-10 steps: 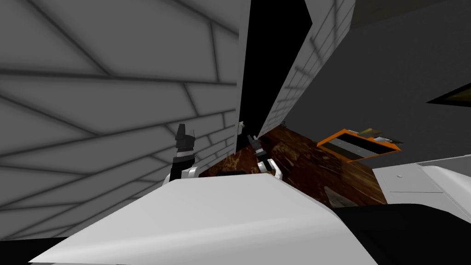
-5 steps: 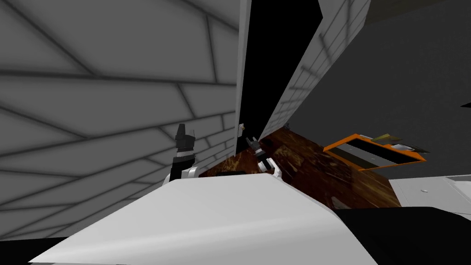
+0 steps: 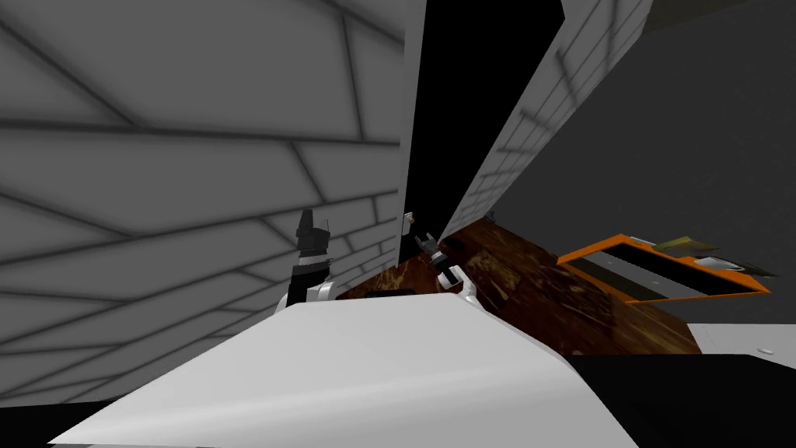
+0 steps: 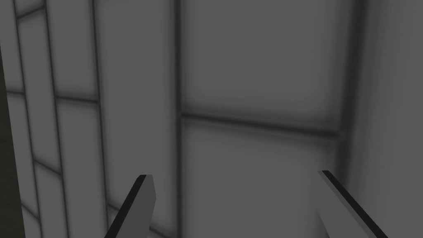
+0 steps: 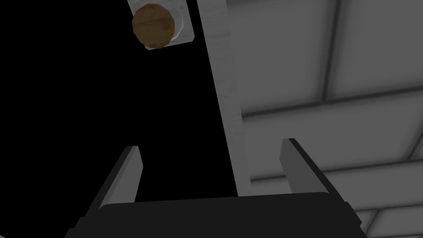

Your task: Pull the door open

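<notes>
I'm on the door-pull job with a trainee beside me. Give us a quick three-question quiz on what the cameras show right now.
1. True or false: the right gripper is shut on the brown knob.
2. What runs between the right gripper's fingers in its wrist view? A) the door's light grey edge B) a drawer handle C) a cable
3. Fill in: the left gripper, facing a grey tiled wall, has its fingers ____.

Key: 1 false, it is open and the knob lies beyond its fingertips, untouched. 2 A. 3 open.
</notes>
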